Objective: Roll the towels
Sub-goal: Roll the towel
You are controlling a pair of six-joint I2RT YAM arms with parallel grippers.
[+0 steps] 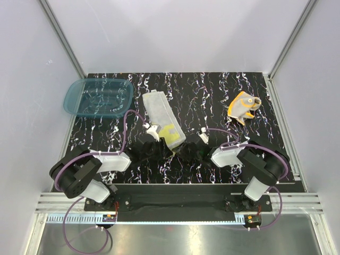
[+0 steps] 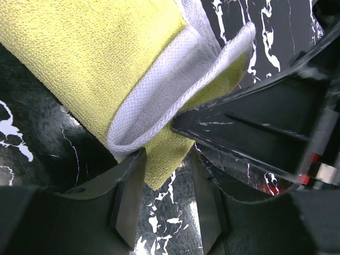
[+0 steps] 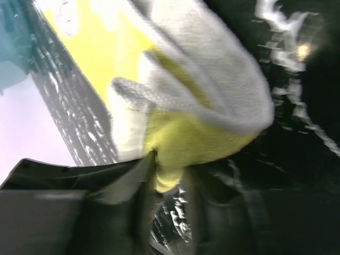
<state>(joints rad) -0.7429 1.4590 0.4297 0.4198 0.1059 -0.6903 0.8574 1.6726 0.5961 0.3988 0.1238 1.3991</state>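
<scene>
The pale yellow towel (image 1: 162,117) lies folded lengthwise mid-table, grey-beige side up, its yellow near end lifted. Both grippers meet at that near end. My left gripper (image 1: 163,144) has the towel's near corner between its part-open fingers; in the left wrist view the yellow towel (image 2: 106,64) fills the gap at the tips of the left gripper (image 2: 166,162). My right gripper (image 1: 180,146) pinches the same end from the right, the towel (image 3: 202,79) bunched in the right gripper (image 3: 170,170). The orange towel (image 1: 243,106) sits crumpled at the back right.
A translucent teal basin (image 1: 98,97) stands at the back left corner of the black marbled table (image 1: 212,101). White walls enclose the table on three sides. The right gripper's dark body (image 2: 255,127) sits close beside the left one.
</scene>
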